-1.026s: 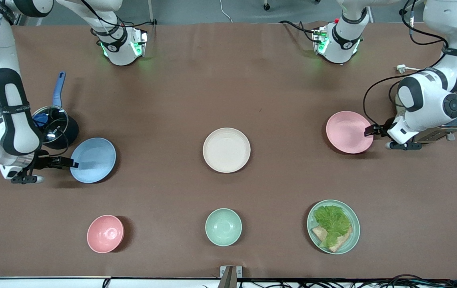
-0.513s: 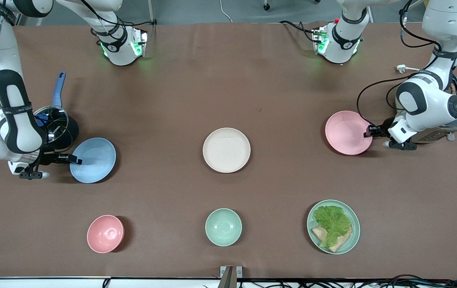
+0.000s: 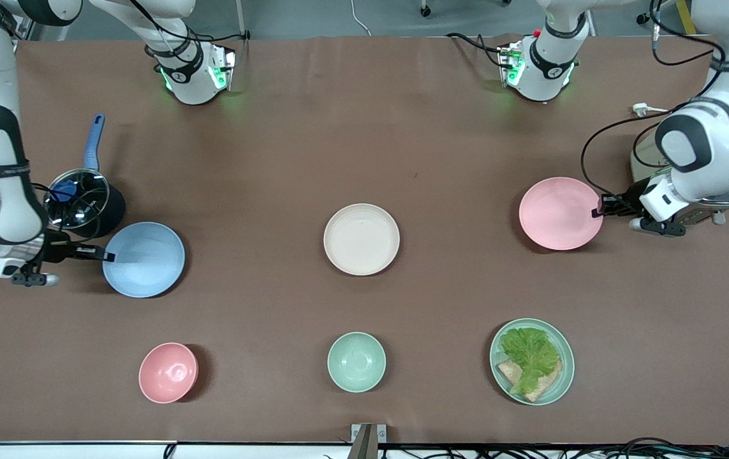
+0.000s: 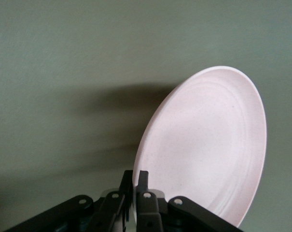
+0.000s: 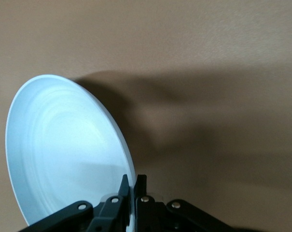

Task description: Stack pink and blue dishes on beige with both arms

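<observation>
Each matte round plate is pinched at its rim and the pink one has risen since a second ago: the right gripper (image 3: 108, 256) clenches the blue plate (image 3: 144, 259), the left gripper (image 3: 597, 210) the pink plate (image 3: 559, 213), at either end from the beige plate (image 3: 361, 239).

Lighting is even, bright and diffuse from overhead. The brown table (image 3: 364, 127) shows no glare. Each dish casts a short soft shadow on the table; the beige plate (image 3: 361, 239) has a thin dark crescent along its edge nearer the front camera. Green indicator lights glow at both arm bases. In the wrist views the pink plate (image 4: 208, 145) and blue plate (image 5: 63, 150) are sharp and throw broad, blurred shadows onto the table. The left wrist view carries a greenish colour cast.
</observation>
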You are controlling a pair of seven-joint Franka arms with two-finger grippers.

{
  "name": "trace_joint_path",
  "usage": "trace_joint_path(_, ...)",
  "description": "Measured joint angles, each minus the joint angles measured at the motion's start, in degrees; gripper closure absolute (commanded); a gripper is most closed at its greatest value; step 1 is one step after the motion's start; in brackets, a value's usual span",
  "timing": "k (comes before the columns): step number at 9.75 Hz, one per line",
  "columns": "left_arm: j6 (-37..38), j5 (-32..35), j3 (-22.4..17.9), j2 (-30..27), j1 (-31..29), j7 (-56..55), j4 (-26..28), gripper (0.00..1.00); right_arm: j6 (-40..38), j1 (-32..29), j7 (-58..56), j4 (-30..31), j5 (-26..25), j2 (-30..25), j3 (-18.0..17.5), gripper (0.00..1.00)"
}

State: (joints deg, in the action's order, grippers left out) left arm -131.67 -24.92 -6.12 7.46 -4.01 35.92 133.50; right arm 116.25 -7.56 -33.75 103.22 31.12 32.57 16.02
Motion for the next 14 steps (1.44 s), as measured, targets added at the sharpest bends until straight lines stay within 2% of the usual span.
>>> trace_joint_path(2, 0.5, -2.9, 8.8, -2.9, 0.3, -4.5, -0.2, 1.0, -7.6, 0.9, 6.3, -4.5, -2.9, -2.5, 1.6, 0.99)
trace_joint_path(4, -2.9, -6.5, 20.1, -0.7, 0.7, -15.2, -2.2, 1.0, -14.7, 1.9, 15.2, -9.1, -7.5, -6.4, 1.5, 0.99)
trace_joint_path(5, -7.9, -6.6, 25.8, 2.1, 0.8, -23.0, -3.7, 1.0, -19.3, 2.5, 18.5, -12.5, -7.9, -7.7, 1.5, 0.99)
trace_joint_path(7, -21.9, -6.2, 36.4, 11.2, 1.6, -37.2, -6.7, 1.0, -26.6, 3.8, 24.5, -18.4, -8.0, -9.0, 1.1, 0.99)
trace_joint_path(8, -26.4, -5.0, 39.1, 15.3, 2.6, -42.1, -8.1, 1.0, -27.8, 4.5, 27.8, -19.5, -8.1, -9.9, -0.4, 0.99)
trace_joint_path(9, -28.1, -2.9, 40.5, 18.2, 3.7, -46.9, -9.6, 1.0, -28.4, 4.8, 32.0, -19.6, -8.5, -11.2, -3.4, 0.99)
trace_joint_path(12, -28.5, 7.6, 41.1, 21.7, 8.0, -62.9, -12.9, 0.99, -29.0, 5.6, 46.8, -18.7, -9.1, -14.3, -15.4, 0.99)
trace_joint_path(13, -29.3, 11.7, 41.1, 23.2, 9.1, -67.4, -13.6, 0.97, -27.9, 5.8, 51.6, -17.4, -9.2, -15.3, -19.5, 0.99)
trace_joint_path(14, -30.1, 16.3, 41.1, 25.1, 9.9, -71.5, -14.4, 0.89, -25.2, 5.9, 56.3, -15.7, -9.3, -16.1, -23.5, 0.99)
